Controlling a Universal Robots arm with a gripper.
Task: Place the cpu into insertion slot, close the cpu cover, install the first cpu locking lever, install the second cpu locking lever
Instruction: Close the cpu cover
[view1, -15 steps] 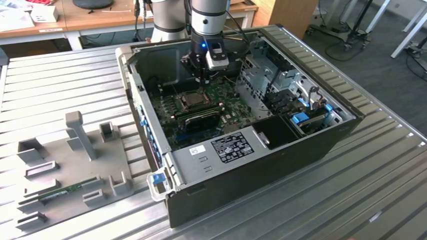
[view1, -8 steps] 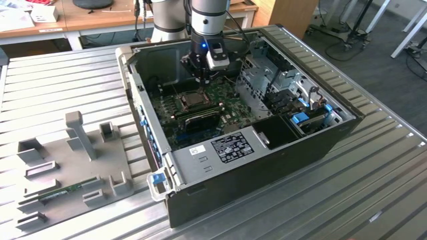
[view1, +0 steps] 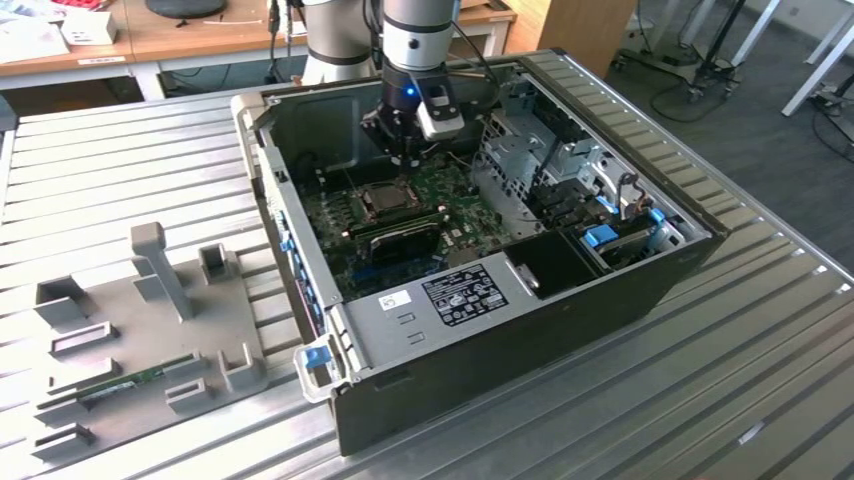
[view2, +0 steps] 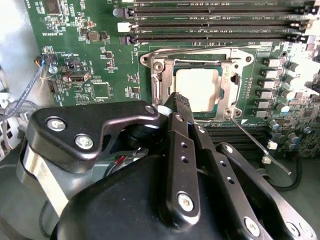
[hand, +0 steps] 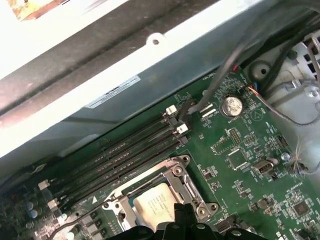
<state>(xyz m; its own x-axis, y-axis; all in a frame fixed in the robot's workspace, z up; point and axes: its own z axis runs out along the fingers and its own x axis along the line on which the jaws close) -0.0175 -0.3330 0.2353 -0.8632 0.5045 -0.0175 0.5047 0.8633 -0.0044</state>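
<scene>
Black metal gripper (view2: 178, 100) sits nearest the lens in the second wrist view. Its fingers are pinched together on nothing, and the tip is poised at one edge of the square dark insertion slot (view2: 205, 115). The narrow closed tip presumably suits prodding among the socket hardware.

The small pale silver-tan square cpu (view2: 197, 89) lies flat and face up inside that socket, near the middle of the green circuit board (view2: 100, 45). Its edges run parallel with the long black memory slots (view2: 210, 22).

The thin silver cpu cover (view2: 227, 85) is folded down around it, and the chip shows through the window.

One thin wire locking lever (view2: 255, 145) stands loose, its long axis running diagonally off a socket corner. A second wire lever (view2: 195, 50) lies along the socket's side next to the memory slots. Whether it is latched, I cannot tell.
</scene>
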